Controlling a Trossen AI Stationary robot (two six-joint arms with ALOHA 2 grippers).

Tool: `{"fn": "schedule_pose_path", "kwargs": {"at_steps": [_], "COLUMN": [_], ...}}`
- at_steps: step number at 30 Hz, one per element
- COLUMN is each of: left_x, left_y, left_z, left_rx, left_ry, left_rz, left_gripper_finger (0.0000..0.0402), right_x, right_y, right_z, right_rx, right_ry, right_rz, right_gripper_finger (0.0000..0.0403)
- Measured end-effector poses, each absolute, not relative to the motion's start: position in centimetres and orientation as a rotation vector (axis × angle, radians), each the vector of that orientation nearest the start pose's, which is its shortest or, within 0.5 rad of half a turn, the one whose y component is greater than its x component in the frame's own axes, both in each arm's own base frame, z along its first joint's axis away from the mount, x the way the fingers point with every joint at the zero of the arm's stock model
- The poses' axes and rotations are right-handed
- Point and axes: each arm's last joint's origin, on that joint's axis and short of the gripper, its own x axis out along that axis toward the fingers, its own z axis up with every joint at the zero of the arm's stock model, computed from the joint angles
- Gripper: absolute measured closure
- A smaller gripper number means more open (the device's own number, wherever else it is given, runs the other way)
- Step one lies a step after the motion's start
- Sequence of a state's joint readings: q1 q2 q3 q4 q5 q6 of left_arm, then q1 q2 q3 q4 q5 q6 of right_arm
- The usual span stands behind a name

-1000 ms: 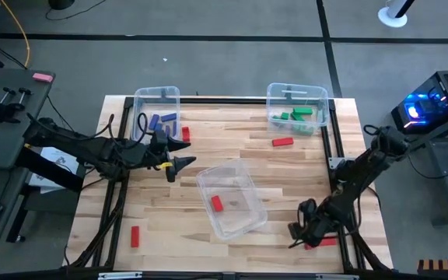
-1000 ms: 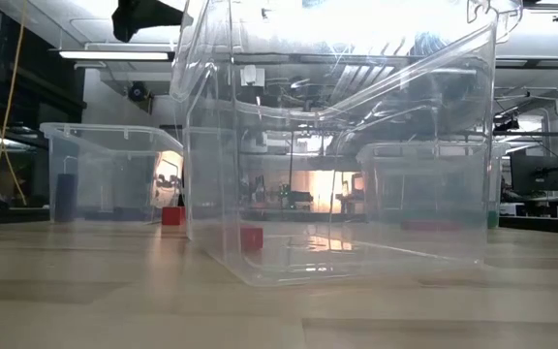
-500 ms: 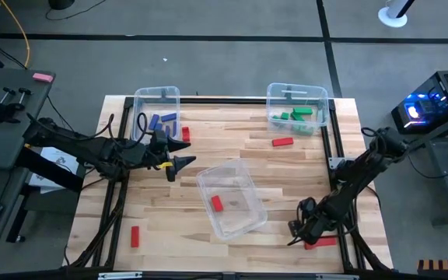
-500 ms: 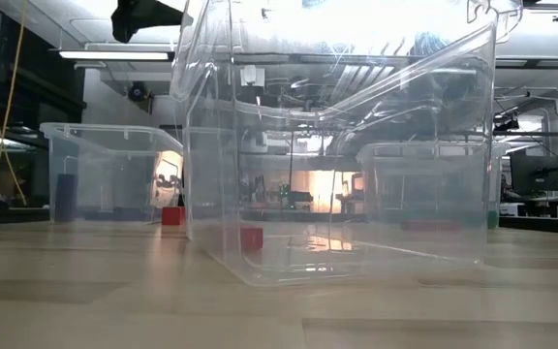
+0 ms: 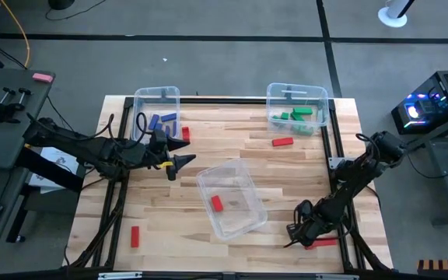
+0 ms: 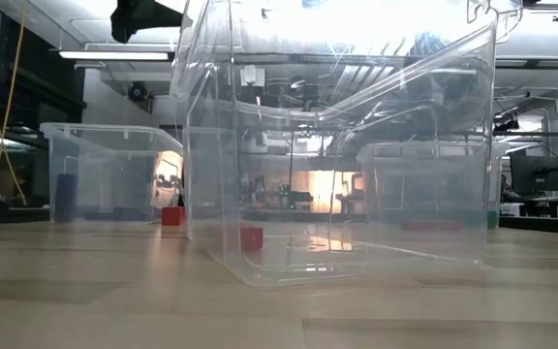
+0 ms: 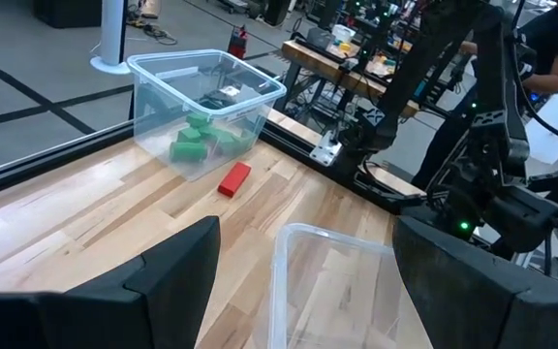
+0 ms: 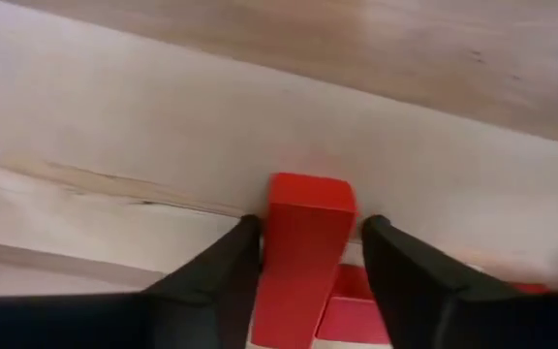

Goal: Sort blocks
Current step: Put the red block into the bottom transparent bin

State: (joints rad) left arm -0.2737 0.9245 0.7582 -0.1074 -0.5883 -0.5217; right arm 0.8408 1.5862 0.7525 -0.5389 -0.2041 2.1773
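The right gripper point(image 5: 296, 236) is bent low at the table's front right corner; the left gripper point(image 5: 179, 153) hovers spread, left of centre.

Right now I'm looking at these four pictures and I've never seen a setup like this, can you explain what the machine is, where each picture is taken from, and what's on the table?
It is a robot with two dark arms at a wooden table, sorting coloured blocks into clear bins. One picture looks straight down, one sits at table height, and one rides on each wrist. Seen from above, the left gripper hovers open beside the middle bin, which holds one red block. The far left bin holds blue blocks; the far right bin holds green blocks. Loose red blocks lie on the table, one by the green bin. At the near right corner, the right gripper has its fingers on both sides of a red bar, touching it.
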Motion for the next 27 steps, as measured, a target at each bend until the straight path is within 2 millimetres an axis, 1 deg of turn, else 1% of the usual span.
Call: {"fn": "schedule_pose_path", "kwargs": {"at_steps": [3,5,9,11,13,15,18,20,22,24,27], "left_x": [19.8,19.8,19.8,19.8,19.8,19.8,19.8,19.8,19.8,19.8,19.8], "left_y": [-3.9,-3.9,-3.9,-3.9,-3.8,-3.8,-3.6,-3.5,-3.4,-3.4,-3.4], "left_z": [30.8,30.8,30.8,30.8,30.8,30.8,30.8,30.8,30.8,30.8,30.8], "left_rx": [-0.399,-0.398,-0.398,-0.397,-0.395,-0.394,-0.394,-0.395,-0.396,-0.396,-0.396], "left_ry": [0.160,0.161,0.160,0.158,0.155,0.152,0.151,0.150,0.148,0.148,0.148], "left_rz": [0.373,0.373,0.373,0.378,0.390,0.397,0.406,0.410,0.415,0.415,0.415], "left_gripper_finger": [0.0108,0.0108,0.0108,0.0108,0.0108,0.0108,0.0108,0.0108,0.0108,0.0108,0.0108], "right_x": [16.5,16.5,16.6,16.4,16.1,15.9,16.2,16.7,17.6,18.9,21.7], "right_y": [18.9,18.6,17.2,16.2,14.8,13.3,11.3,10.2,9.4,8.8,8.6], "right_z": [13.5,13.7,15.0,16.3,17.8,20.0,24.0,26.4,28.6,30.1,31.5], "right_rx": [1.201,1.187,1.157,1.159,1.154,1.146,1.121,1.091,1.061,1.015,0.952], "right_ry": [1.510,1.495,1.429,1.384,1.314,1.170,0.863,0.637,0.465,0.378,0.305], "right_rz": [-0.830,-0.823,-0.808,-0.793,-0.810,-0.828,-0.783,-0.730,-0.663,-0.587,-0.411], "right_gripper_finger": [0.0281,0.0301,0.0302,0.0302,0.0302,0.0302,0.0302,0.0302,0.0302,0.0302,0.0302]}}
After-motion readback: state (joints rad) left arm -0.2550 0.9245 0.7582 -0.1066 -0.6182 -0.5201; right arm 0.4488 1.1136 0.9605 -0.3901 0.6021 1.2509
